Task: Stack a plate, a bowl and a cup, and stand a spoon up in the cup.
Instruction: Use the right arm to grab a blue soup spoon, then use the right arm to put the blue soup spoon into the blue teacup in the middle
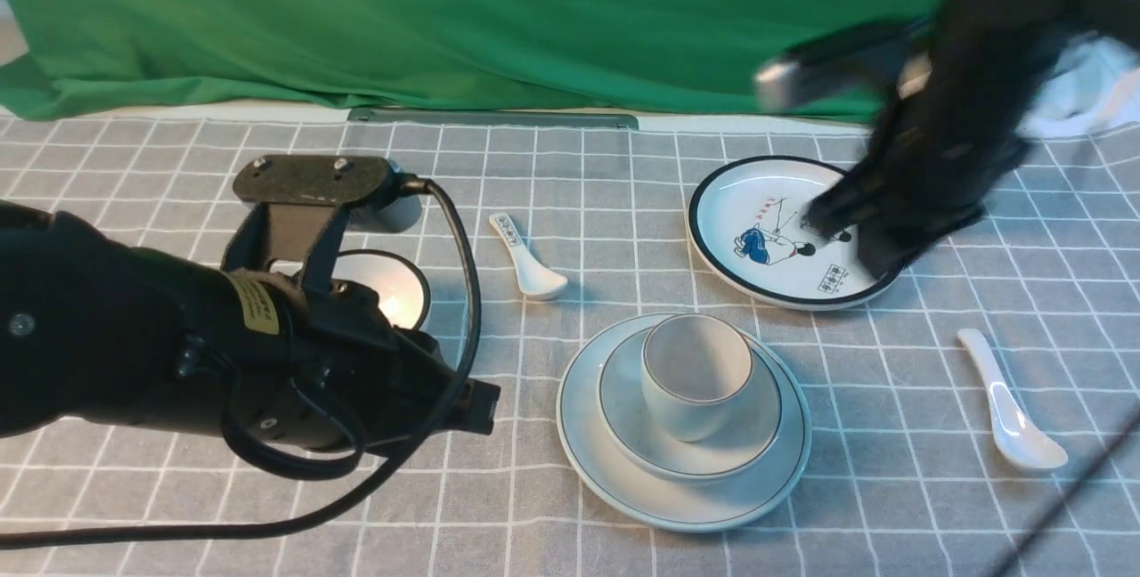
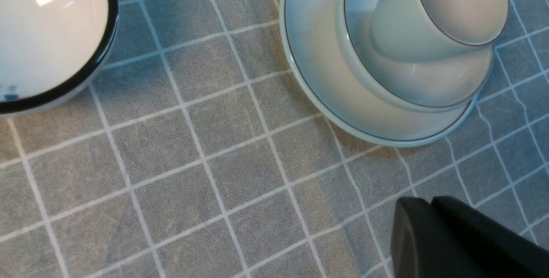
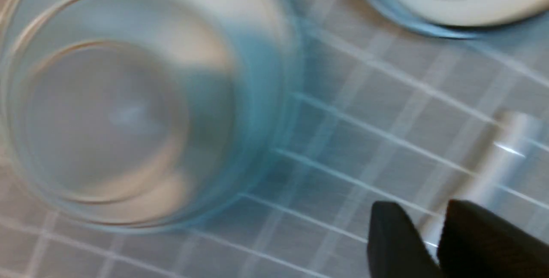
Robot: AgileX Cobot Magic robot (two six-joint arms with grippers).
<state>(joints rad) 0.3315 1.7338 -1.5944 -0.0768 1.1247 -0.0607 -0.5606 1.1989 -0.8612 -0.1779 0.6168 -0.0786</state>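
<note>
Plate [image 1: 686, 506], bowl [image 1: 761, 430] and cup [image 1: 695, 377] are stacked at counter centre-front: done. Spoon [image 1: 1011, 403] lies flat on the counter, right of the stack and well apart; standing it in the cup is left. Left pincer [image 2: 431, 205] is together and empty, near the plate. Right pincer [image 1: 846, 239] hangs over the cartoon plate [image 1: 721, 212], blurred in the front view; the right wrist view shows its jaws seemingly slightly apart and empty.

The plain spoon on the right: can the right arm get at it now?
Probably yes. The spoon lies alone on bare cloth, and the right gripper hangs nearby over the cartoon plate.
</note>
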